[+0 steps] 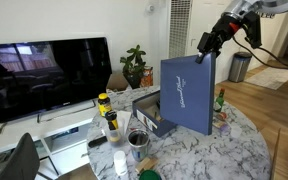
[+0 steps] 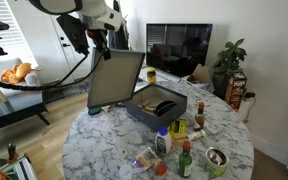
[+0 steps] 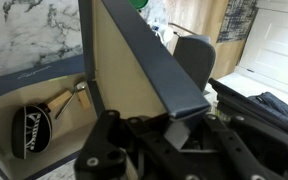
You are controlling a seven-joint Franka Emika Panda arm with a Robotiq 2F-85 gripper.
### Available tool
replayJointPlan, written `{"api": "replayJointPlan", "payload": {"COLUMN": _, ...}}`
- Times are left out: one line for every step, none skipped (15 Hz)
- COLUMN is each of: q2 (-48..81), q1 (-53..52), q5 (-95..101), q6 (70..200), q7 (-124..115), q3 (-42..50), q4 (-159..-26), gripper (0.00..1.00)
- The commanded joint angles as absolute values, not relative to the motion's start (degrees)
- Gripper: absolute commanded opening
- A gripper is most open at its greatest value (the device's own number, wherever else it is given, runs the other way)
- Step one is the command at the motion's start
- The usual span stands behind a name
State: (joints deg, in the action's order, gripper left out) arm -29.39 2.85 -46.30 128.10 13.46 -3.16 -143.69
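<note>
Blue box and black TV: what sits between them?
A yellow-capped dark bottle stands between the open blue box and the black flat-screen TV, seen in an exterior view.

Single arm (image 1: 250, 14) entering from above, its upper links cropped in both exterior views, wrist bent steeply downward. The tool (image 1: 206, 42) is held high and points down at a slant, jaws drawn fully together in a pinch.

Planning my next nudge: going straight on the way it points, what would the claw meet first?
The box lid: the claw is shut on its upper edge, so it has no free travel. Past that, probably the open box.
</note>
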Motion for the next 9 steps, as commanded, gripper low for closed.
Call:
{"api": "replayJointPlan", "payload": {"q2": -36.0, "q1": 2.1, "q5": -41.6, "q6": 128.1, "q7": 8.9, "q3": -2.0, "q4": -147.3, "gripper": 0.00}}
{"api": "replayJointPlan", "payload": {"q2": -37.0, "q1": 2.0, "q5": -40.9, "q6": 128.0, "q7": 8.3, "q3": -1.7, "q4": -147.5, "gripper": 0.00}}
{"api": "replayJointPlan", "payload": {"q2": -38.3, "q1": 1.8, "q5": -40.5, "q6": 127.9, "q7": 7.6, "q3": -1.4, "q4": -147.8, "gripper": 0.00}}
{"api": "replayJointPlan", "payload": {"q2": -39.5, "q1": 1.7, "q5": -39.9, "q6": 127.3, "q7": 7.2, "q3": -1.1, "q4": -148.1, "gripper": 0.00}}
{"api": "replayJointPlan", "payload": {"q2": -40.8, "q1": 1.5, "q5": -39.4, "q6": 126.8, "q7": 6.8, "q3": -0.8, "q4": -148.4, "gripper": 0.00}}
{"api": "replayJointPlan", "payload": {"q2": -41.8, "q1": 1.1, "q5": -38.9, "q6": 125.1, "q7": 6.7, "q3": -0.2, "q4": -148.4, "gripper": 0.00}}
{"api": "replayJointPlan", "payload": {"q2": -42.4, "q1": 1.3, "q5": -38.0, "q6": 124.6, "q7": 5.9, "q3": -0.3, "q4": -148.5, "gripper": 0.00}}
{"api": "replayJointPlan", "payload": {"q2": -42.9, "q1": 1.4, "q5": -37.2, "q6": 123.6, "q7": 5.3, "q3": -0.2, "q4": -148.4, "gripper": 0.00}}
{"api": "replayJointPlan", "payload": {"q2": -43.2, "q1": 1.5, "q5": -36.2, "q6": 122.4, "q7": 4.4, "q3": -0.1, "q4": -148.3, "gripper": 0.00}}
